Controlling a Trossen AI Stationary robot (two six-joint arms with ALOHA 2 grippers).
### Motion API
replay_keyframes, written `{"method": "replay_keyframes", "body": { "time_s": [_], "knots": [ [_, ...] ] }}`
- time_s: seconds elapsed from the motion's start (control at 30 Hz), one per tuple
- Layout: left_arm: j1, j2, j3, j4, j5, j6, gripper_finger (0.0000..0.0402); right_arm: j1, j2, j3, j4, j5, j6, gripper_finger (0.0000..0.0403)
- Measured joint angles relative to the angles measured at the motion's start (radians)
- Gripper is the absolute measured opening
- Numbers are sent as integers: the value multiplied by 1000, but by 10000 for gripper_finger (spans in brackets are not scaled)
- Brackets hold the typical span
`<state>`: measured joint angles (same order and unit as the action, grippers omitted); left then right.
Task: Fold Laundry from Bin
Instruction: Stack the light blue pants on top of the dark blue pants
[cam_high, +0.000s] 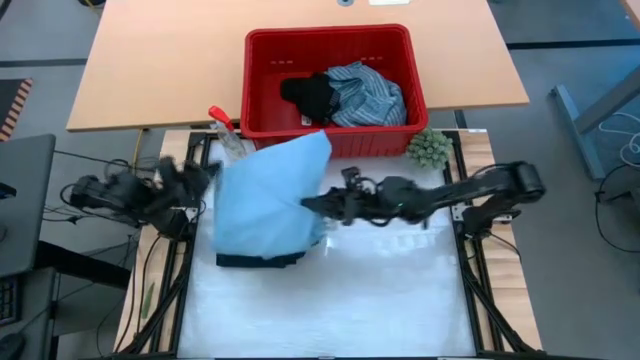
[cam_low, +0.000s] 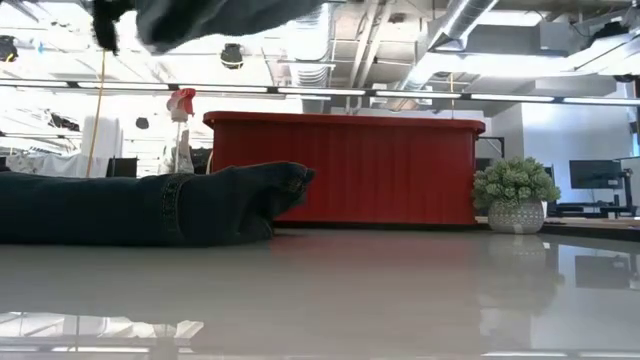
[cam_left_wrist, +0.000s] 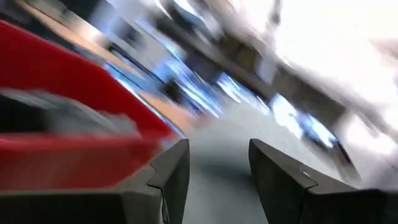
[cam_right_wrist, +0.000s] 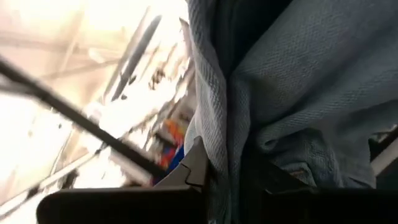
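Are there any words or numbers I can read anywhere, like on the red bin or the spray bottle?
No readable text anywhere.
Red bin: plain, no label showing.
Spray bottle: too small to show any writing.
Jeans: no tag showing.
Screens in the room behind: too small to read.

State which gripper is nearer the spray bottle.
Left. The left gripper sits just beside the spray bottle; the right gripper, shut on the jeans, is farther away.
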<state>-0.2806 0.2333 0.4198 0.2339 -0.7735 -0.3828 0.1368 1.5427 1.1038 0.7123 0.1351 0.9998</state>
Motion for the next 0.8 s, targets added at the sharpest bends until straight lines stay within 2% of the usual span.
{"method": "replay_keyframes", "body": {
  "time_s": [0.07, 0.2, 0.27, 0.4, 0.5, 0.6, 0.8],
  "knots": [
    [2, -70, 1, 2, -95, 70, 153, 0, 76, 0, 102, 49, 34, 67],
    [1, -146, 1, -28, -103, 170, 153, -17, 227, 0, 343, 64, 70, 67],
    [1, -164, 1, -58, -106, 180, 153, -22, 293, 0, 462, 76, 77, 67],
    [1, -164, 1, -118, -160, 175, 153, -31, 429, 9, 665, 183, 94, 67],
    [1, -162, 1, -189, -199, 136, 153, -50, 554, 64, 813, 208, 142, 67],
    [1, -162, 1, -265, -222, 70, 153, -49, 641, 130, 826, 212, 152, 67],
    [0, -161, 1, -355, -232, -36, 153, 1, 804, 149, 741, 304, 522, 67]
  ]
}}
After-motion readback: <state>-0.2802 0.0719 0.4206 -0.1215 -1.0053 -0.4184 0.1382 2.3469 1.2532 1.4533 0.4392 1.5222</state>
